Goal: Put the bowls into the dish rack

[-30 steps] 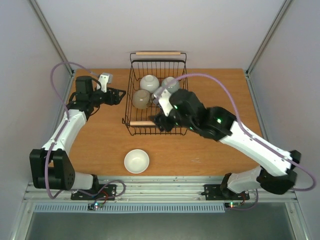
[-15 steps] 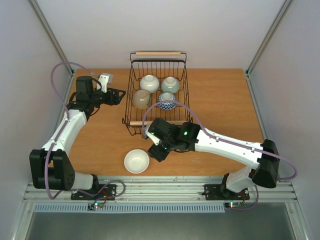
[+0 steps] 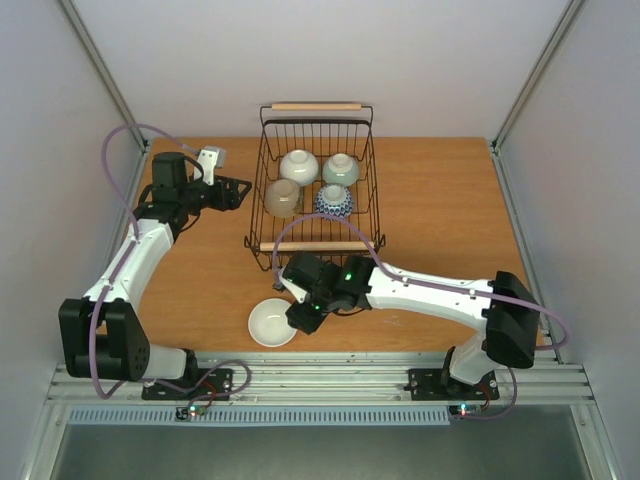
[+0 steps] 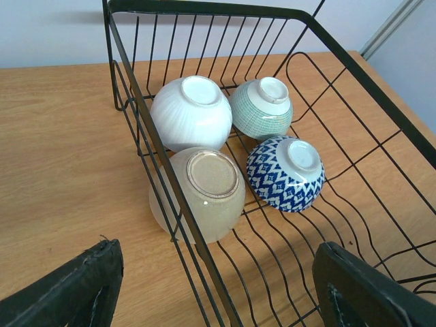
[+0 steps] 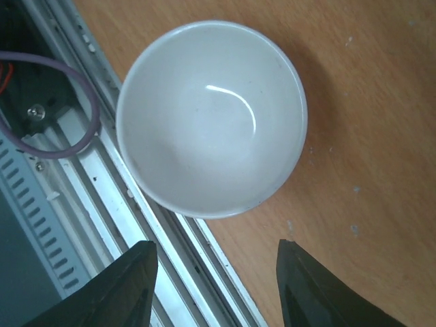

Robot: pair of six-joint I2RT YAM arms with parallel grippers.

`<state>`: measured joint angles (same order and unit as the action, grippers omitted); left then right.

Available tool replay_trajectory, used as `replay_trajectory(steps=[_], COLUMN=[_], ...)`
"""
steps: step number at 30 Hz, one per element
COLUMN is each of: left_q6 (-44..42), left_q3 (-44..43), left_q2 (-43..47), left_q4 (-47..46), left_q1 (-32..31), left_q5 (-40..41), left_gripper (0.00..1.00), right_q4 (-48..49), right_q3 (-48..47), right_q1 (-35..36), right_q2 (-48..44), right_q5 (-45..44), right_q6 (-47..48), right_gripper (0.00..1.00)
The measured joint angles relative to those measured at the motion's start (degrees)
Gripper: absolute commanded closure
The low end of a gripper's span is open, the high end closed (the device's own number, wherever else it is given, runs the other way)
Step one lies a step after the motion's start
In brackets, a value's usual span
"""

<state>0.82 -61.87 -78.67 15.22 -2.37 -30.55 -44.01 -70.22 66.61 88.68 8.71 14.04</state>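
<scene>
The black wire dish rack (image 3: pixel 262 215) with wooden handles stands at the table's back centre and holds several upturned bowls: a white one (image 3: pixel 298 165), a pale green one (image 3: pixel 341 168), a tan one (image 3: pixel 283 198) and a blue-and-white one (image 3: pixel 334 201). The left wrist view shows them too: white (image 4: pixel 191 112), green (image 4: pixel 261 109), tan (image 4: pixel 204 194), blue (image 4: pixel 284 174). A cream-white bowl (image 3: pixel 272 322) sits upright near the front edge, also in the right wrist view (image 5: pixel 211 116). My right gripper (image 3: pixel 303 313) is open just beside it. My left gripper (image 3: pixel 238 192) is open, left of the rack.
The table's front edge and its metal rail (image 5: pixel 102 211) with a purple cable (image 5: pixel 75 109) lie right beside the cream bowl. The rack's left wall (image 4: pixel 157 150) stands between my left gripper and the bowls.
My right arm pulled back out of the rack, leaving the blue-and-white bowl there, and swung down to the cream bowl at the front edge. The left arm has not moved.
</scene>
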Motion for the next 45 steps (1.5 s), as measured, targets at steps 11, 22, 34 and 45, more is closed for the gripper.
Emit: replay_trajectory(steps=[11,22,34,45], left_q6=[0.0,0.0,0.0,0.0], left_q3=[-0.02,0.0,0.0,-0.02], left_q2=[0.0,0.0,0.0,0.0], left_q4=[0.02,0.02,0.02,0.02], left_q1=[0.0,0.0,0.0,0.0], left_q5=[0.0,-0.04,-0.07,-0.09], left_gripper=[0.24,0.24,0.24,0.24], right_q4=[5.33,7.63,7.61,7.78], right_q3=[2.08,3.39,3.8,2.73], right_q1=[0.0,0.0,1.01,2.51], right_q2=[7.39,8.7,10.49,12.28], right_q5=[-1.33,-3.17,-6.75,-7.13], right_q6=[-2.95,-5.09,-6.6,-8.5], right_gripper=[0.6,0.68,0.72,0.99])
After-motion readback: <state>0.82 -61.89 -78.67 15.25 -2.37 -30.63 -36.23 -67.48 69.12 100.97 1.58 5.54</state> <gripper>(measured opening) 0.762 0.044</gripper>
